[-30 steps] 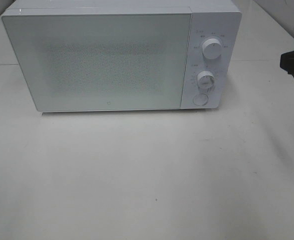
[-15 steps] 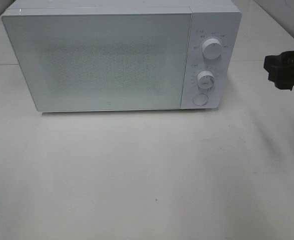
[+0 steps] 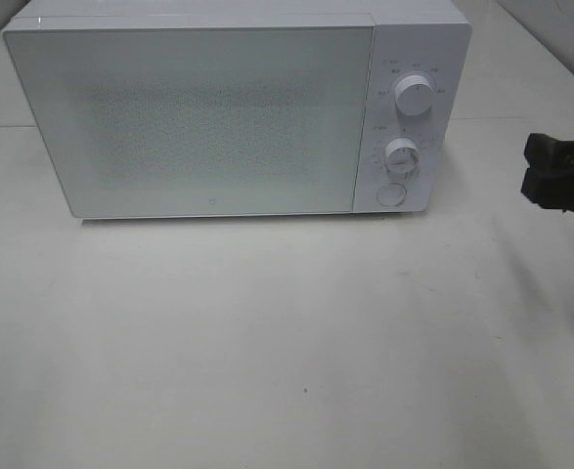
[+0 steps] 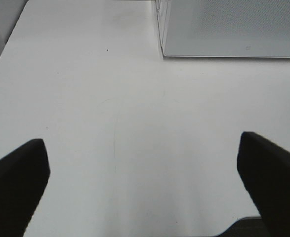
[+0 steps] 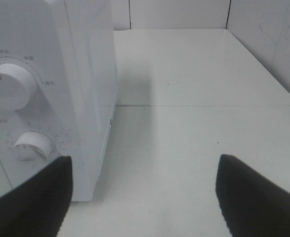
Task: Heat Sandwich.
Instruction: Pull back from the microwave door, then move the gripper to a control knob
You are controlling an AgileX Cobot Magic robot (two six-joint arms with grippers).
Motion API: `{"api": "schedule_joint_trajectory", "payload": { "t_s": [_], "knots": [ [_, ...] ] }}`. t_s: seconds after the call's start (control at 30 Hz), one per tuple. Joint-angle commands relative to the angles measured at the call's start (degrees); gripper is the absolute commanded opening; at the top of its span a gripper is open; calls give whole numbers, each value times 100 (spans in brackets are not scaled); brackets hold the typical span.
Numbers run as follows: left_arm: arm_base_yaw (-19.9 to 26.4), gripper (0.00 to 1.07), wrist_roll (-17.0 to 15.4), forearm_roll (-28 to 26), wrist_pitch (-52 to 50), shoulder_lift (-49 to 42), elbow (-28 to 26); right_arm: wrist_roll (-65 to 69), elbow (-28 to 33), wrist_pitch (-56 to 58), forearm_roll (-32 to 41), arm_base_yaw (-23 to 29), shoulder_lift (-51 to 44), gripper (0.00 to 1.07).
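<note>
The sandwich is out of view in every frame. A white microwave [image 3: 218, 117] stands at the back of the table with its door [image 3: 189, 122] shut. My right gripper [image 3: 552, 178] hovers to the right of the microwave's control panel, apart from it, open and empty. In the right wrist view the right gripper [image 5: 145, 165] faces the panel's side, with the upper knob [image 5: 9, 86] and lower knob [image 5: 31, 145] in sight. My left gripper [image 4: 142, 143] is open and empty over bare table, short of the microwave's front left corner [image 4: 165, 52].
The control panel carries two round knobs [image 3: 414, 96] [image 3: 401, 156] and a round button [image 3: 391, 193]. The white table [image 3: 287, 342] stretches wide in front of the microwave. A tiled wall [image 5: 263, 29] rises behind and to the right.
My right gripper has come in from the right edge and dropped toward the table's front. The microwave and left gripper have not moved.
</note>
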Motion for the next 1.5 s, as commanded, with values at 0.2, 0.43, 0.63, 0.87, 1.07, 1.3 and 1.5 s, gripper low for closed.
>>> {"api": "schedule_joint_trajectory", "payload": {
  "t_s": [0.2, 0.43, 0.63, 0.87, 1.07, 1.3, 1.5],
  "knots": [
    [11, 98, 0, -52, -69, -92, 6, -934, 149, -1329, 1799, 1593, 630, 76],
    [11, 98, 0, -52, -69, -92, 6, -1003, 115, -2063, 2956, 2681, 1071, 76],
    [11, 98, 0, -52, -69, -92, 6, -1008, -132, -2143, 3644, 3237, 1387, 76],
    [11, 98, 0, -52, -69, -92, 6, -1089, -533, -2143, 4085, 3753, 1725, 76],
    [11, 98, 0, -52, -69, -92, 6, -1232, -613, -2086, 4085, 3833, 1816, 76],
    [11, 98, 0, -52, -69, -92, 6, -1220, -613, -2063, 4085, 3833, 1816, 76],
    [11, 98, 0, -52, -69, -92, 6, -1192, -613, -2154, 4085, 3810, 1977, 76]
  ]
}}
